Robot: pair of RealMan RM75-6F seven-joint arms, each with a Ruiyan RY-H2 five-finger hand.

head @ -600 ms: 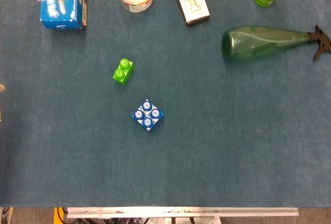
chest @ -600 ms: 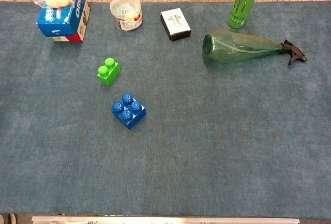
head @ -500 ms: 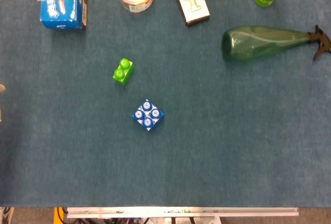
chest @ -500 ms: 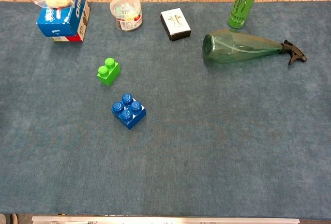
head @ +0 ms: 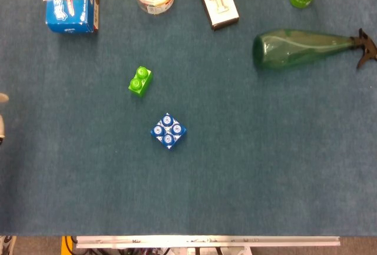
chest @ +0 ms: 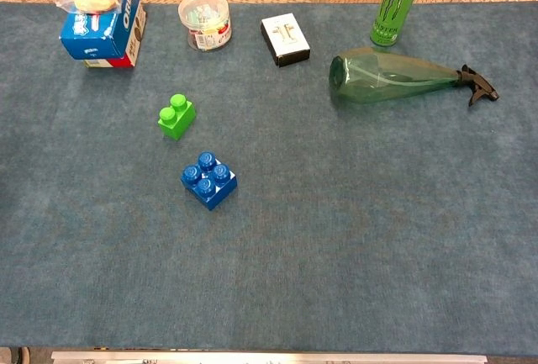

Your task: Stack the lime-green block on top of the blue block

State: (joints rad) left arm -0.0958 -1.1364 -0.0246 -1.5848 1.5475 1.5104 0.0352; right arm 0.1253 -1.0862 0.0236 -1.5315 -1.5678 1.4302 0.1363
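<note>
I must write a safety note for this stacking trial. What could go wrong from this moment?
1. The lime-green block is small and lies apart from the blue block; a poor grip may drop it.
2. The blue block sits turned cornerwise, so the studs may not line up.
3. A hand barely shows at the left edge; its state is unclear.

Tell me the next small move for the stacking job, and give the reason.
Probably bring the left hand, only a sliver at the head view's left edge, in over the lime-green block. That block lies untouched on the cloth, apart from the blue block, and sits on the left side.
</note>
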